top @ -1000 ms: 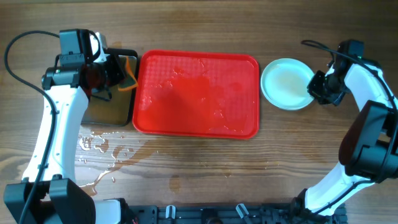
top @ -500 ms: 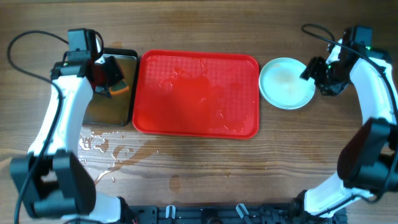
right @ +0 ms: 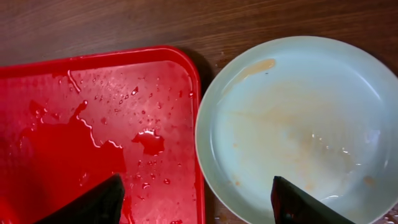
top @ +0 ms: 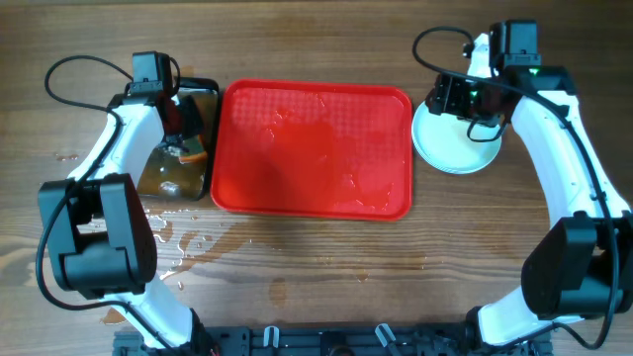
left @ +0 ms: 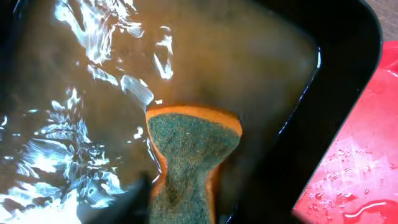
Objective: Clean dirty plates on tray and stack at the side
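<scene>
The red tray (top: 312, 148) lies mid-table, wet, with no plate on it. A pale blue-white plate (top: 457, 138) rests on the table just right of the tray; in the right wrist view the plate (right: 298, 124) shows faint orange-brown streaks. I cannot tell whether more plates lie under it. My right gripper (top: 447, 97) hovers over the plate's far-left edge, open and holding nothing, its fingertips (right: 93, 202) wide apart over the tray rim and the plate. My left gripper (top: 181, 131) is over the black pan, open, with a green-and-orange sponge (left: 189, 155) lying in the water between its fingers.
The black pan (top: 158, 183) of brownish water stands left of the tray, its wall (left: 348, 74) close to the tray's edge. Puddles of water (top: 158, 232) lie on the wood in front of the pan. Both arms' cables loop near the table's far corners.
The right gripper opened and moved from the plate's right edge to its far-left edge. The left gripper opened, and the sponge now lies in the pan's water.
</scene>
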Controlling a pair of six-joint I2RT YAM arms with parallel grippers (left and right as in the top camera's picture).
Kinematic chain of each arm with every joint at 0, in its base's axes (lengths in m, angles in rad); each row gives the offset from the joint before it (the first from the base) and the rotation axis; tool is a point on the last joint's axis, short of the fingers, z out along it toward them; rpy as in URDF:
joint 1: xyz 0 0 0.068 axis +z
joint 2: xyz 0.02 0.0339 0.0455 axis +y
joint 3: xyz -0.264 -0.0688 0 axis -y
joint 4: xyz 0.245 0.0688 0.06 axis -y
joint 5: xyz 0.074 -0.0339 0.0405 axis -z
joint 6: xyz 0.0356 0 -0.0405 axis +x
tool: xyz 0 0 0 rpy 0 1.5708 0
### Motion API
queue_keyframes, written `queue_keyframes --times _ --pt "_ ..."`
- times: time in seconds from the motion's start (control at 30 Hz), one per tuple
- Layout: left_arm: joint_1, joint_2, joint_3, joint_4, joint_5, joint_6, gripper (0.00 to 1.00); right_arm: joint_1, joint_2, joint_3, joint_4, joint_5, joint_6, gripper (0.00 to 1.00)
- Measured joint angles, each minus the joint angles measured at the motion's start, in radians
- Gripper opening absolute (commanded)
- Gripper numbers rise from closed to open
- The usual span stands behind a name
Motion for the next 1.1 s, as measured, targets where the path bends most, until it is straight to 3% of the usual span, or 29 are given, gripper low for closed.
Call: queue_keyframes --times 0.13,0.17,0.4,0.43,0.47,0.73,0.97,1.1 --pt "0.0 -0.011 0.012 -0.091 0.005 -0.012 0.84 0.009 -0.001 0.005 -0.023 -0.019 -0.005 0.76" --pt "0.0 -0.033 0.026 -0.141 0.009 -0.013 1.0 0.009 -0.005 0.011 -0.047 -0.022 -0.007 0.76" --pt "0.0 -0.372 0.094 -0.232 0.016 -0.015 1.0 0.009 -0.224 0.065 -0.094 -0.039 -0.014 0.77" --pt "0.0 -0.402 0.098 -0.232 0.016 -0.015 1.0 0.009 -0.272 0.068 -0.093 -0.044 -0.014 0.85" --pt "0.0 -0.42 0.098 -0.233 0.016 -0.015 1.0 0.009 -0.321 0.069 -0.093 -0.047 -0.014 1.0" --pt "0.0 -0.418 0.098 -0.237 0.016 -0.015 1.0 0.009 -0.628 0.084 -0.092 -0.06 -0.014 1.0" --pt "0.0 -0.418 0.098 -0.237 0.017 -0.015 1.0 0.009 -0.65 0.085 -0.204 -0.055 -0.026 1.0" --pt "0.0 -0.418 0.098 -0.237 0.017 -0.015 1.0 0.009 -0.65 0.085 -0.168 -0.086 -0.186 1.0"
